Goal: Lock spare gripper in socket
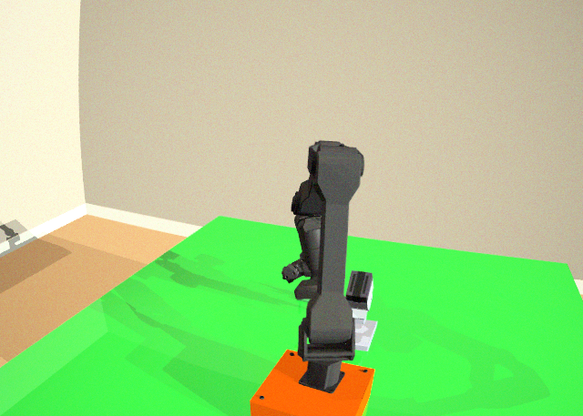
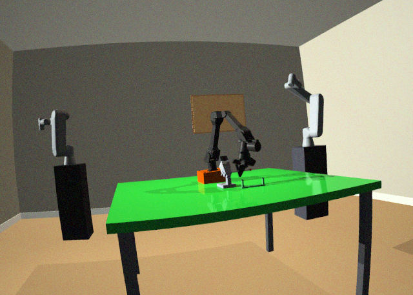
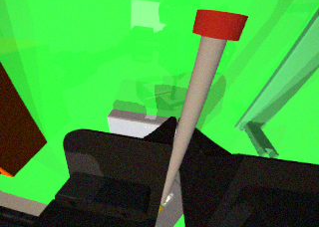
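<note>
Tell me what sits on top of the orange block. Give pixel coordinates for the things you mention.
On the orange block [image 1: 278, 395] [image 2: 204, 177] [image 3: 17, 132], the arm's dark foot [image 1: 323, 376] [image 2: 211, 166] and three dark dots [image 1: 261, 397] show. Whatever the foot covers is hidden.

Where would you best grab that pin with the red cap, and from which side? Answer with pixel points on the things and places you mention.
I'd take the pin [image 2: 250, 169] [image 3: 188, 117] by its pale shaft [image 3: 200, 83], near the red cap [image 2: 250, 169] [image 3: 219, 25], from above, fingers [image 1: 306, 290] [image 2: 240, 170] closing across it: it is slim, straight and roughly level, and that likely leaves the plain end free.
</note>
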Robot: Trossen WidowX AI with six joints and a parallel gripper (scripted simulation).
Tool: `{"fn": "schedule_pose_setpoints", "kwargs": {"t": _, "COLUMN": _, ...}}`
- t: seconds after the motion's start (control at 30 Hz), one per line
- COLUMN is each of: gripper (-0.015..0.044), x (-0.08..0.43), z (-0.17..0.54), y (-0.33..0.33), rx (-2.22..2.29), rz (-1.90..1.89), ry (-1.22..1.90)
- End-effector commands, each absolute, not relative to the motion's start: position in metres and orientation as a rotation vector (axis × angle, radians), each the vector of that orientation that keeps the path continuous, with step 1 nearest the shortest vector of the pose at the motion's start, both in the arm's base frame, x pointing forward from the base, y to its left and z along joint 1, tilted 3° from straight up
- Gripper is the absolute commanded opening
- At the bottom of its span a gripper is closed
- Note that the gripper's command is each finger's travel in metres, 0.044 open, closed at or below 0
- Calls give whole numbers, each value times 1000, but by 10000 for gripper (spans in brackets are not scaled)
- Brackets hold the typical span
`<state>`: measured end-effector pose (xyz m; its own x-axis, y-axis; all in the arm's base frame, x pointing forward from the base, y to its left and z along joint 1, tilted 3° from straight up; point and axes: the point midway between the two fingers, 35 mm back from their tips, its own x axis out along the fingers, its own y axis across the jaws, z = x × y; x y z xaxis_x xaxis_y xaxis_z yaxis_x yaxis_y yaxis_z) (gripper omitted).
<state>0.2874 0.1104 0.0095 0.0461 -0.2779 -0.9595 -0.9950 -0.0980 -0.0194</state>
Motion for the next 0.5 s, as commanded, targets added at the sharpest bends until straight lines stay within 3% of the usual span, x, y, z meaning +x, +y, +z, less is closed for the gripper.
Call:
{"fn": "schedule_pose_setpoints", "kwargs": {"t": 0.0, "gripper": 0, "x": 288, "z": 10, "y": 107, "rx": -1513, "rz": 1107, "ry": 1342}}
{"fn": "schedule_pose_setpoints", "kwargs": {"t": 0.47, "gripper": 0, "x": 289, "z": 10, "y": 98, "rx": -1512, "rz": 1111, "ry": 1345}}
